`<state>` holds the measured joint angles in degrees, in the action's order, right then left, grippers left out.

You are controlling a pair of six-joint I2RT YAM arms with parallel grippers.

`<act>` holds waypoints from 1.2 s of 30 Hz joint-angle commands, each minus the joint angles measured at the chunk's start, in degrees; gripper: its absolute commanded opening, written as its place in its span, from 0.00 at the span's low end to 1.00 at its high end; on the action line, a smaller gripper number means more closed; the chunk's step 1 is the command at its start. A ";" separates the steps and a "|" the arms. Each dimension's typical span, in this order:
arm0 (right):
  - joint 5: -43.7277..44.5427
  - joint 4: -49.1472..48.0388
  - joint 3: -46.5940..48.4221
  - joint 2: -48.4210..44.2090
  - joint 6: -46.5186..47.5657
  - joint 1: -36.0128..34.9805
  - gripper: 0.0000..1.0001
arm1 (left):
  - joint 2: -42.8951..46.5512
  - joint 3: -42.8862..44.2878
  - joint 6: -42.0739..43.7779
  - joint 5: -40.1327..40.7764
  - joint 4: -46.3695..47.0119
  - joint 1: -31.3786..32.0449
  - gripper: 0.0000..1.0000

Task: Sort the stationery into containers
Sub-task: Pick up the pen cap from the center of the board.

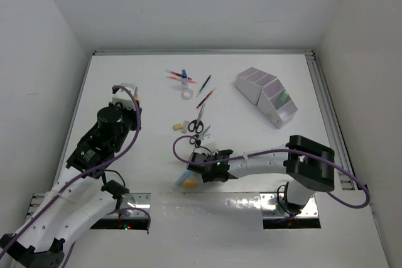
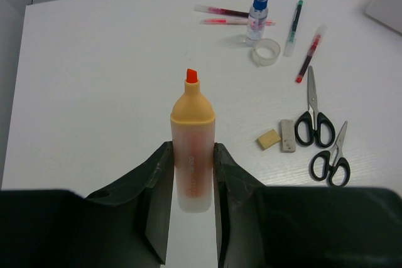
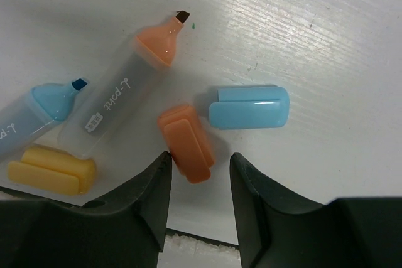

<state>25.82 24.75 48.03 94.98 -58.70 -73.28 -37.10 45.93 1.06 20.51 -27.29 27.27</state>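
Left gripper (image 2: 191,150) clamps highlighter (image 2: 193,111); right gripper (image 3: 200,158) half-open around orange cap (image 3: 185,139) beside blue cap (image 3: 248,107).

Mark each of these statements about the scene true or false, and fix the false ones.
1. The left gripper is shut on a yellow-bodied highlighter with a bare orange tip. True.
2. The right gripper clamps the light blue plastic cap. False: its jaws stand open, and the blue cap lies loose on the table beyond them, beside an orange cap.
3. Both black-handled scissors sit in the white stepped organiser. False: they lie on the white table, outside the organiser.
4. The clear tape ring lies beside the blue-capped spray bottle. True.
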 commanded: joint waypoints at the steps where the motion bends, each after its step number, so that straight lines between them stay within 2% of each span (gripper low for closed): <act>1: 1.69 0.47 1.80 -0.94 0.34 -0.29 0.41 | 0.63 1.18 0.17 -0.74 2.41 -0.46 0.00; 8: 1.16 -0.23 2.95 0.91 1.48 -0.29 0.41 | 1.42 1.09 0.52 -0.65 2.33 -0.55 0.00; 15: -1.30 -2.69 5.32 4.59 7.80 0.06 0.41 | 1.51 0.47 0.87 -0.39 2.94 -0.63 0.00; 22: -1.30 -4.45 3.65 4.78 9.04 0.68 0.36 | 1.68 0.21 1.58 0.32 3.47 -0.63 0.00; 29: -1.30 -4.80 2.60 3.72 12.02 1.56 0.09 | 1.95 -0.05 1.40 0.05 3.47 -0.63 0.00; 30: -1.30 -4.80 2.51 3.37 12.37 1.73 0.01 | 1.95 0.03 1.40 -0.03 3.47 -0.64 0.00; 33: -1.21 -3.66 2.59 0.92 13.87 1.99 0.00 | 2.12 -0.23 1.40 -0.73 3.38 -0.64 0.00; 36: -1.65 -1.82 3.73 -4.70 16.76 3.22 0.00 | 2.65 -0.75 1.84 -4.94 3.82 -0.63 0.00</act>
<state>23.92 21.98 50.48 96.82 -45.36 -71.22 -35.57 45.76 2.11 19.25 -26.41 27.27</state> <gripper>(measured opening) 0.211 0.237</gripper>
